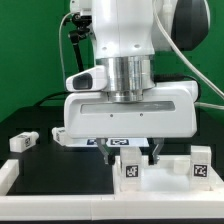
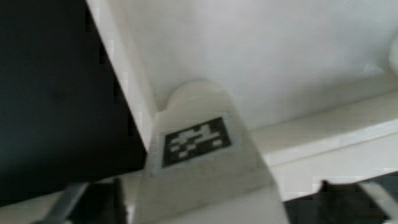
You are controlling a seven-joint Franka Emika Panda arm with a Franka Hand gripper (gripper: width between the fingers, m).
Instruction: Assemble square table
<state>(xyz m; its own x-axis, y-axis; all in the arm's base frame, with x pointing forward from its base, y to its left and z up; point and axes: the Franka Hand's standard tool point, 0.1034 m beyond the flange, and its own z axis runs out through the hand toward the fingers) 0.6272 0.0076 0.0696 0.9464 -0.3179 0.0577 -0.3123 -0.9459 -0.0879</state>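
Observation:
My gripper (image 1: 136,157) hangs low over the black table, just behind the front rail. Its jaws are open and straddle a short white leg (image 1: 130,169) that stands upright with a tag on its front. In the wrist view that leg (image 2: 199,150) fills the space between the dark fingers (image 2: 103,203). It lies close to one finger, and a gap shows at the other. The square table's white top (image 2: 267,60) lies beyond the leg with its raised rim showing. In the exterior view the hand hides only part of the top.
A second tagged leg (image 1: 200,164) stands at the exterior view's right, close to the gripper. Another white leg (image 1: 22,142) lies at the left on the black surface. The low white border rail (image 1: 60,188) runs along the front.

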